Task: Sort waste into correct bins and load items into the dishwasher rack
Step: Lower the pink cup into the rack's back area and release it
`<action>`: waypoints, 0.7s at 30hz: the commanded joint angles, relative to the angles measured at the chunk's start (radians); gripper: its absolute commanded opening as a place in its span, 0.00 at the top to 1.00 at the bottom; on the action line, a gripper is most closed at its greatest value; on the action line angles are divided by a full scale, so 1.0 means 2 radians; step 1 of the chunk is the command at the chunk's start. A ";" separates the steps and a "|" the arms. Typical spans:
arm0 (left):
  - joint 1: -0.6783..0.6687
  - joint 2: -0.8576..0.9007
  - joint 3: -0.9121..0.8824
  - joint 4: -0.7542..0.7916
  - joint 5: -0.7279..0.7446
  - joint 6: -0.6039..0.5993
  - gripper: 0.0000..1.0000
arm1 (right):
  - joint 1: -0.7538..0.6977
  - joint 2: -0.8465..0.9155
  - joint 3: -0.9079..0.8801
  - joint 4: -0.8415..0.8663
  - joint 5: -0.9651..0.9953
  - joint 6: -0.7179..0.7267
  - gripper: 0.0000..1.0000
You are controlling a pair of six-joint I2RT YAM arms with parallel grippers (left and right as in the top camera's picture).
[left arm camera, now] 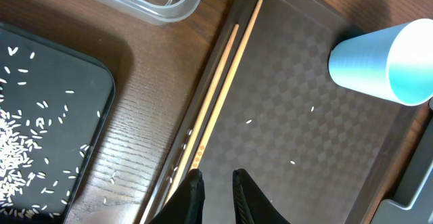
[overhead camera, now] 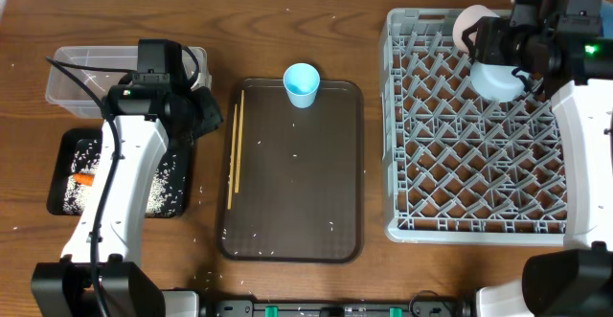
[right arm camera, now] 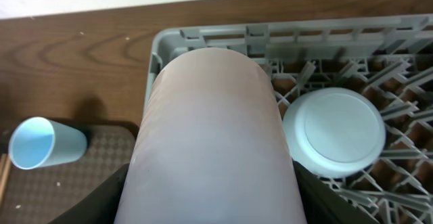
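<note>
Pink cup (right arm camera: 213,116) clamped in the right gripper (right arm camera: 215,207) above the dishwasher rack (right arm camera: 406,31) (left gripper (left arm camera: 218,191) barely apart, holding nothing).

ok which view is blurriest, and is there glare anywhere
Right wrist: the pink cup fills the frame, soft and washed pale; the rack behind is sharper. Left wrist: chopsticks crisp, light blue cup bright inside. Overhead: even, sharp, no glare.

The brown tray (overhead camera: 292,183) has lots of free room; a blue cup (overhead camera: 301,84) blocks 12 o'clock, chopsticks (overhead camera: 235,154) 9 o'clock.
</note>
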 commanded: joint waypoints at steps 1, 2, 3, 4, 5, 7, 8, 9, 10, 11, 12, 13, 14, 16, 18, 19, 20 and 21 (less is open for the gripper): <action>-0.001 -0.007 -0.004 -0.002 -0.006 0.007 0.83 | 0.010 0.019 0.008 -0.005 0.030 -0.010 0.73; -0.001 -0.007 -0.005 -0.003 -0.006 0.007 0.83 | 0.014 0.027 0.008 -0.007 0.036 -0.010 0.73; -0.001 -0.007 -0.005 -0.004 -0.006 0.007 0.83 | 0.018 0.033 0.008 -0.010 0.040 -0.010 0.73; -0.001 -0.007 -0.005 -0.006 -0.006 0.007 0.83 | 0.023 0.041 0.008 -0.011 0.044 -0.010 0.73; -0.001 -0.007 -0.005 -0.006 -0.006 0.007 0.83 | 0.026 0.048 0.008 -0.015 0.048 -0.010 0.73; -0.001 -0.007 -0.005 -0.007 -0.006 0.007 0.83 | 0.032 0.060 0.008 -0.020 0.054 -0.010 0.73; -0.001 -0.007 -0.005 -0.007 -0.006 0.007 0.83 | 0.035 0.067 0.008 -0.023 0.056 -0.010 0.73; -0.001 -0.007 -0.005 -0.007 -0.006 0.007 0.83 | 0.036 0.075 0.008 -0.024 0.055 -0.010 0.73; -0.001 -0.007 -0.005 -0.007 -0.006 0.007 0.83 | 0.037 0.081 0.008 -0.026 0.055 -0.010 0.73; -0.001 -0.007 -0.005 -0.007 -0.006 0.007 0.83 | 0.038 0.089 0.008 -0.027 0.056 -0.010 0.73; -0.001 -0.007 -0.005 -0.007 -0.006 0.007 0.83 | 0.038 0.095 0.008 -0.028 0.055 -0.010 0.73; -0.001 -0.007 -0.005 -0.008 -0.006 0.007 0.83 | 0.038 0.102 0.008 -0.030 0.056 -0.010 0.73; -0.001 -0.007 -0.005 -0.008 -0.006 0.007 0.83 | 0.038 0.108 0.008 -0.030 0.056 -0.010 0.74; -0.001 -0.007 -0.005 -0.008 -0.006 0.007 0.83 | 0.038 0.120 0.008 -0.030 0.057 -0.010 0.74; -0.001 -0.007 -0.005 -0.009 -0.006 0.007 0.83 | 0.038 0.130 0.008 -0.029 0.059 -0.010 0.74; -0.001 -0.007 -0.005 -0.010 -0.006 0.007 0.83 | 0.038 0.133 0.008 -0.029 0.060 -0.010 0.74; -0.001 -0.007 -0.005 -0.010 -0.006 0.007 0.83 | 0.038 0.138 0.008 -0.028 0.061 -0.010 0.74; -0.001 -0.007 -0.005 -0.010 -0.006 0.007 0.83 | 0.038 0.142 0.008 -0.027 0.061 -0.010 0.74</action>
